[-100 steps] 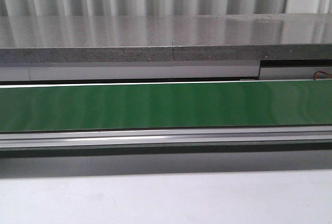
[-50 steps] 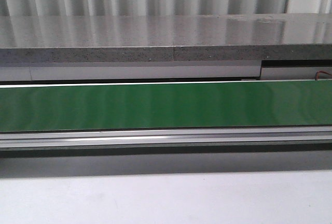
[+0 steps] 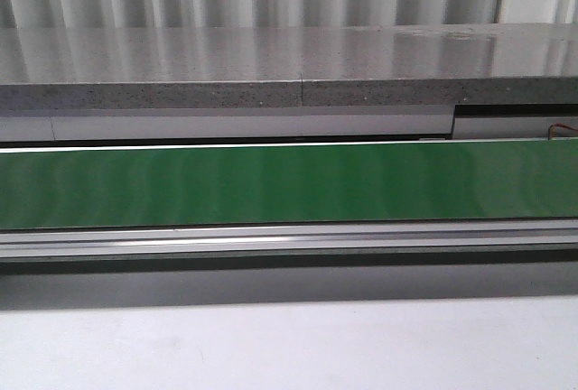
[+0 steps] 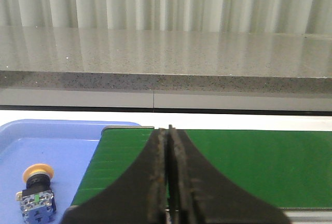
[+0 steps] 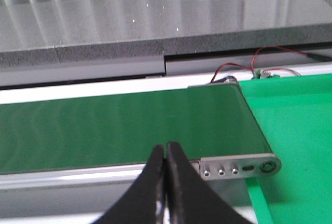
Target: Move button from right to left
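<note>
Orange-capped button (image 4: pixel 36 190) standing upright in blue tray (image 4: pixel 62 151), beside green belt (image 4: pixel 249 167), nearest left gripper (image 4: pixel 168 182). Both jaws pressed together, gripping nothing; right gripper (image 5: pixel 166 182) hovering over belt.

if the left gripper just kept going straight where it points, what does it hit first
Probably the green conveyor belt: the left gripper, jaws shut, points out over it. Beyond lies the grey stone ledge, though depth is unclear.

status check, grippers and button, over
Left gripper shut, empty. Right gripper shut, empty. Button standing on blue tray beside green belt. Nothing blocking.
</note>
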